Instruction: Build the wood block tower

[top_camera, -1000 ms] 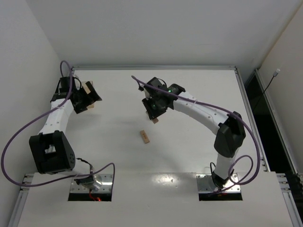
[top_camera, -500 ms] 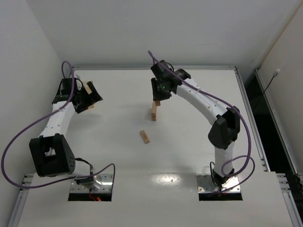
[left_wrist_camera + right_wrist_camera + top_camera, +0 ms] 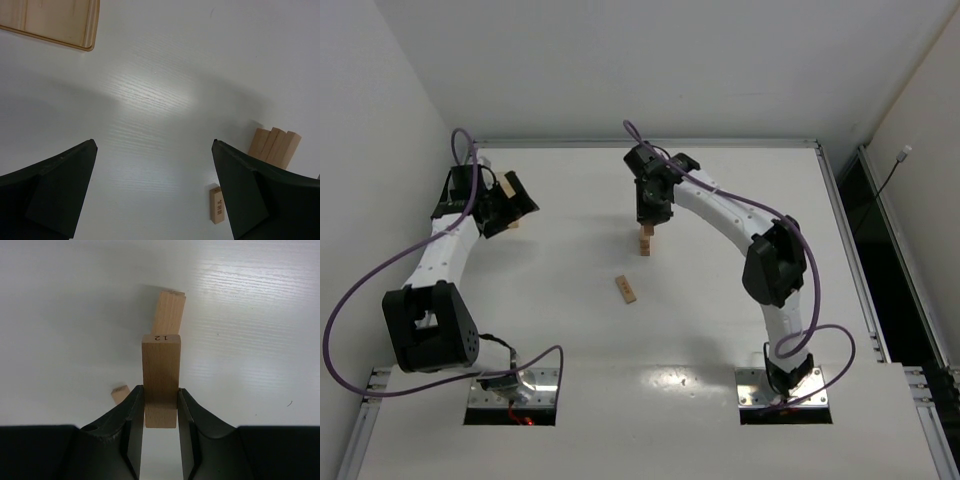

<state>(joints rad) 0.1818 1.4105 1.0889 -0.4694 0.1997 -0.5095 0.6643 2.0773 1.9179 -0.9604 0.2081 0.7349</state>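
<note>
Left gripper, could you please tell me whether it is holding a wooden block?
No, the left gripper is wide open, with only bare table between its jaws.

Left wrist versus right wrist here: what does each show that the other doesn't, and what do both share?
Only the left wrist: the corner of a pale wooden box and the left gripper with open, empty jaws. Only the right wrist: the right gripper shut on a block marked 12. Both: the white table, the wood block tower and a loose block lying near it.
</note>
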